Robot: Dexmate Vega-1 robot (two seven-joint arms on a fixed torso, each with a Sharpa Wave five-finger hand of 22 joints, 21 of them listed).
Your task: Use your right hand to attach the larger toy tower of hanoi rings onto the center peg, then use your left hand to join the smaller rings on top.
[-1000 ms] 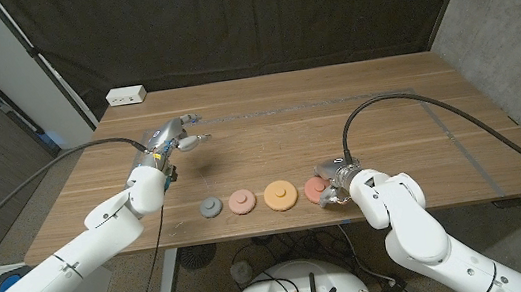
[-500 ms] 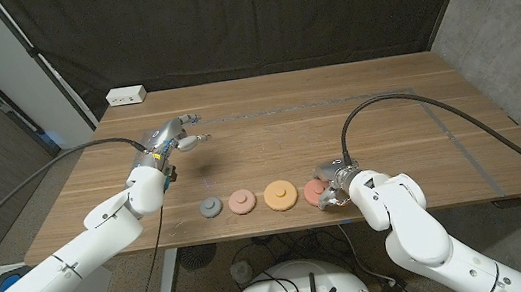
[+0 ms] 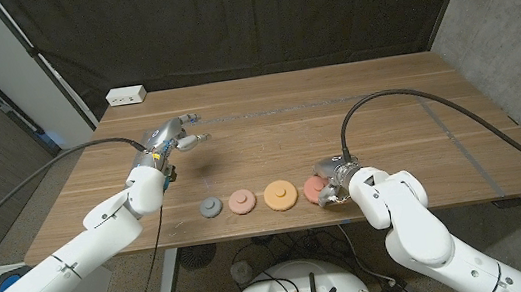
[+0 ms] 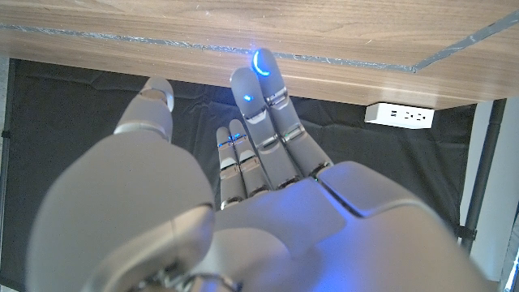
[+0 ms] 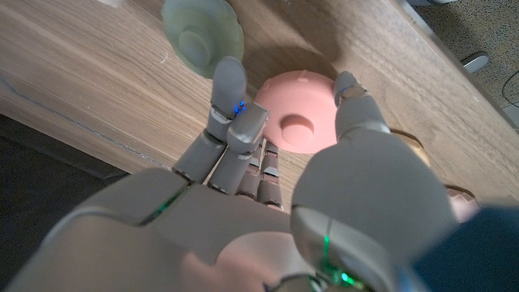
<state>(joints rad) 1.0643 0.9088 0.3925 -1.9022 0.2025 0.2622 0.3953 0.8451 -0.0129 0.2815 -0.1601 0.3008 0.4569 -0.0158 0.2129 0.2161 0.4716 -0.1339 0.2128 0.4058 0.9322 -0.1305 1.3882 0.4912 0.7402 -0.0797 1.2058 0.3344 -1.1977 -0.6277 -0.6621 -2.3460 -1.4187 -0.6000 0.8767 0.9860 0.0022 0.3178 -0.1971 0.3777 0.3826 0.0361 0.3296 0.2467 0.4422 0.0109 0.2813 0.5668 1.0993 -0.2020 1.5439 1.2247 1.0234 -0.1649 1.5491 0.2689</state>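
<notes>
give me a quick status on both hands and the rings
Right hand around the red ring, grasp unconfirmed. Left hand open, off the table. Orange ring, pink ring, grey piece in a row, untouched. Nothing in the way.

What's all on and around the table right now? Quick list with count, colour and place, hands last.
Grey ring: one, grey, left end of the row by the near edge.
Pale pink ring: one, pale pink, beside the grey one.
Orange ring: one, orange, middle of the row.
Pink ring: one, pink, second from the right, at the right hand's fingers.
Green peg base: one, pale green, just beyond the pink ring in the right wrist view.
Power strip: one, white, far left corner.
Table: one, wood.
Left hand: raised, fingers apart, holding nothing.
Right hand: fingers around the pink ring; grip unclear.
</notes>
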